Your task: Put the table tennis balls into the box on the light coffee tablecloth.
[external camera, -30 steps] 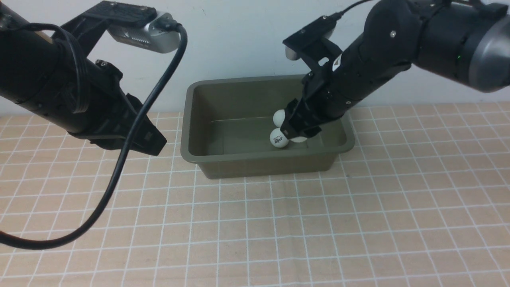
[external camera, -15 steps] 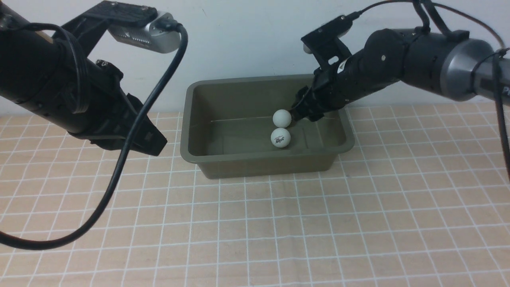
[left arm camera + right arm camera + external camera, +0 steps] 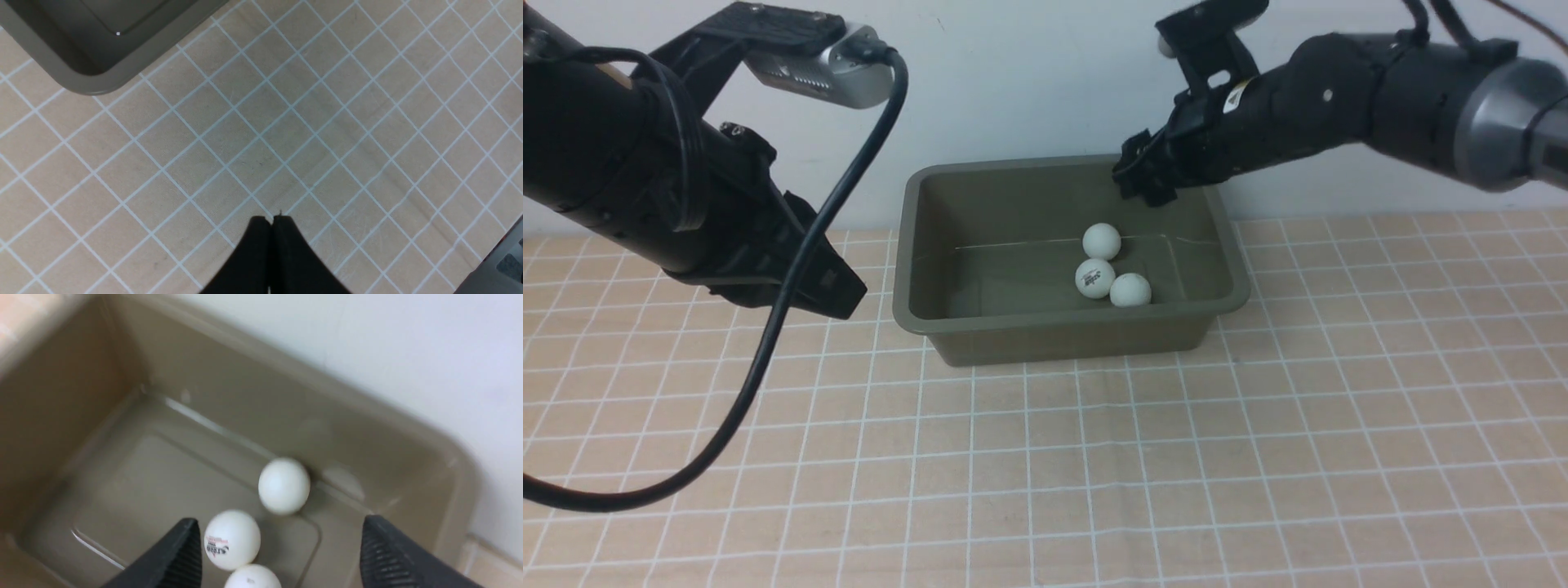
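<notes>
Resting below the spread, empty right fingers, all three small white matte table tennis balls lie inside the rectangular olive-green plastic box; left fingers closed, empty. Task appears complete.

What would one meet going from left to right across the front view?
Shut black left gripper → left wall of the olive-green plastic box → three small white balls clustered inside it → its right wall.

Shows the left gripper, fingertips pressed together, over the tablecloth of thin white-lined squares. Shows one rounded corner of the box resting on that tablecloth, well apart from the gripper.
</notes>
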Available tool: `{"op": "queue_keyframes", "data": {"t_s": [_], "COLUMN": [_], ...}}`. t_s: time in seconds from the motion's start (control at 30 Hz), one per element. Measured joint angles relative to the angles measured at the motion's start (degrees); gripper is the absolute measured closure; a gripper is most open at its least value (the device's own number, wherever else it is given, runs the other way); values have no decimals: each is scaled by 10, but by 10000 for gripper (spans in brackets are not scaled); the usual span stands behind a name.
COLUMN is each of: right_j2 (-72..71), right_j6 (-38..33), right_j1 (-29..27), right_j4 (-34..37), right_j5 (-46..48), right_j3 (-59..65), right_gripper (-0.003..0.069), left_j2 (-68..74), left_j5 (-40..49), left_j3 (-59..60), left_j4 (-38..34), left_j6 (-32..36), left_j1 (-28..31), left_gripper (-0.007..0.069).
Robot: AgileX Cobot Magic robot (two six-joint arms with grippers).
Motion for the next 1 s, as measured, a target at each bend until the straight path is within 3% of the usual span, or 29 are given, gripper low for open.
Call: {"op": "queue_keyframes", "data": {"t_s": [0.1, 0.2, 0.4, 0.47, 0.83, 0.9, 1.0], "right_j2": [-42, -95, -204, -237, -389, -411, -476], "right_j6": [0, 0, 2, 2, 12, 34, 131], "right_j1": [0, 0, 0, 0, 0, 0, 0], "right_j4": [6, -5, -39, -48, -83, -102, -161], "right_j5": [11, 31, 89, 113, 251, 256, 248], "right_j3": [0, 0, 0, 0, 23, 45, 149], "right_gripper": [227, 316, 610, 655, 675, 675, 675], "left_j2": [0, 0, 0, 0, 0, 0, 0], "left_j5": [-5, -16, -19, -20, -28, -28, -28], "left_j3": [0, 0, 0, 0, 0, 0, 0], "left_j4": [0, 0, 0, -1, -32, -36, -45], "left_j6": [3, 9, 13, 13, 28, 32, 45], "left_j1": [0, 0, 0, 0, 0, 0, -1], "left_gripper": [683, 683, 683, 683, 683, 683, 683]}}
